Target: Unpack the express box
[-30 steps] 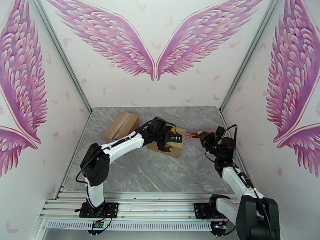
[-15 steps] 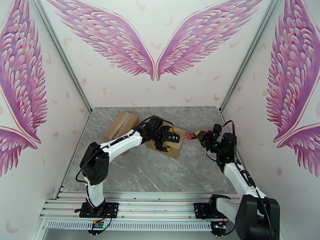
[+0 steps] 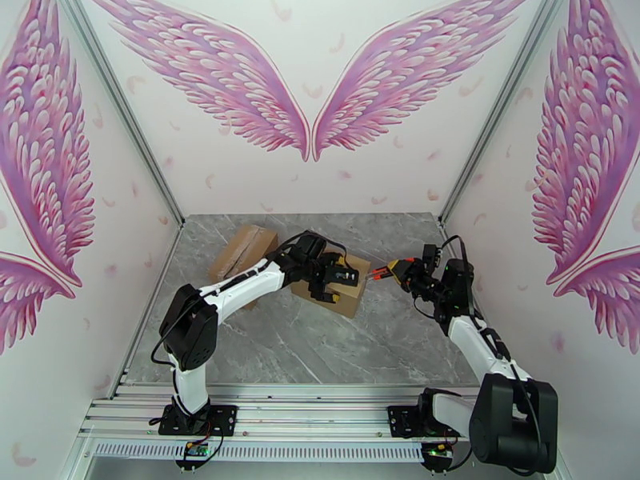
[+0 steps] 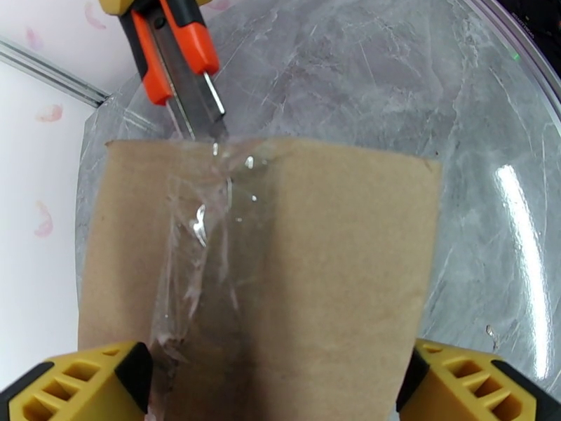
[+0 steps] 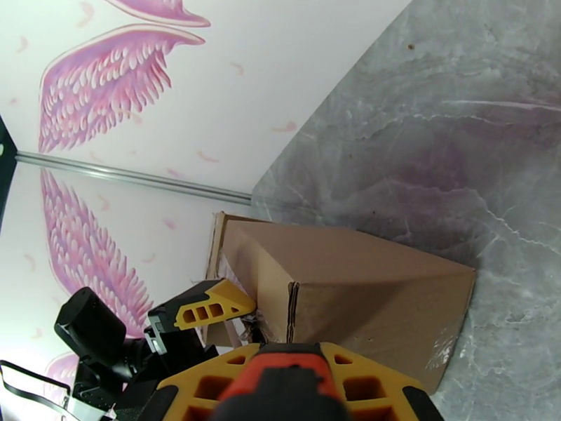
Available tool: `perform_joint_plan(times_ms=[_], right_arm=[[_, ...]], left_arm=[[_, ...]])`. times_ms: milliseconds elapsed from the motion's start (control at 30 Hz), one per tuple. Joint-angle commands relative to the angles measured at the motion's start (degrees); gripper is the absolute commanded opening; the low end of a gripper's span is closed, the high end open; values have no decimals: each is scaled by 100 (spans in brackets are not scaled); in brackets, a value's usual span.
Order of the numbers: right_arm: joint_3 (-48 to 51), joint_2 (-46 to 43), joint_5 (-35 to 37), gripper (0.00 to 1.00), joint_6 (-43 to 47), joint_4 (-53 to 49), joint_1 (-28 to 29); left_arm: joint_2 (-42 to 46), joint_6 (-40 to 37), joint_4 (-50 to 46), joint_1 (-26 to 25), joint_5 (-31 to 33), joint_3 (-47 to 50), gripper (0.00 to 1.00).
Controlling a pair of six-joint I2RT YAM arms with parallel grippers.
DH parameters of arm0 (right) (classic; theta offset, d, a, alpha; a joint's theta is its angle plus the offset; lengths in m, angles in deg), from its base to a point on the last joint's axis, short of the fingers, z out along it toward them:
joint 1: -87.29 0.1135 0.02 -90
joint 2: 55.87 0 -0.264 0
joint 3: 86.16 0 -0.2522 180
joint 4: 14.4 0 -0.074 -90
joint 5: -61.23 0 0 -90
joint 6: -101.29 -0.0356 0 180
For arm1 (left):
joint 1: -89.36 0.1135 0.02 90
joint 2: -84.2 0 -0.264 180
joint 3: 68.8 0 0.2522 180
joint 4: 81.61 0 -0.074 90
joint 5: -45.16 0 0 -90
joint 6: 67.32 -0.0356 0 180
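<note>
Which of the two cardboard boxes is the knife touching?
The right-hand cardboard box, under the left gripper: the utility knife has its blade at that box's taped edge. The other cardboard box lies apart, farther left.

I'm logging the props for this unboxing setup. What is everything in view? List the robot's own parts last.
taped box: 1, brown cardboard, mid-table
clear tape: 1 strip, transparent, along the taped box's top and over its edge
second box: 1, brown cardboard, far left of the table
box cutter: 1, orange and black with a metal blade, blade tip at the taped box's taped edge
table: 1, grey marble
walls: 3, white with pink wings, around the table
left gripper: 1, yellow fingers, jaws wide, a finger at each side of the taped box
right gripper: 1, yellow fingers, shut on the box cutter
</note>
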Motion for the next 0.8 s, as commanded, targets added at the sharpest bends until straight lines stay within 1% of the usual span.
perform_joint_plan(times_ms=[0, 100, 200, 333, 467, 567, 767], right_arm=[[536, -126, -667, 0, -557, -131, 192], [886, -319, -427, 0, -1063, 244, 192], [1124, -595, -193, 0, -1363, 324, 192], [1240, -836, -198, 0, -1553, 333, 198], [1170, -856, -515, 0, -1421, 128, 192], [1150, -869, -758, 0, -1261, -81, 191], [936, -983, -1127, 0, -598, -942, 186]], left_arm=[[-79, 421, 704, -72, 668, -109, 89], [-77, 581, 772, -186, 766, -108, 88], [-76, 713, 785, -269, 872, -146, 88], [-117, 781, 769, -307, 974, -232, 86], [-240, 662, 512, -225, 1060, -421, 82], [-243, 637, 368, -52, 821, -504, 79], [-202, 286, -42, 266, 444, -599, 79]])
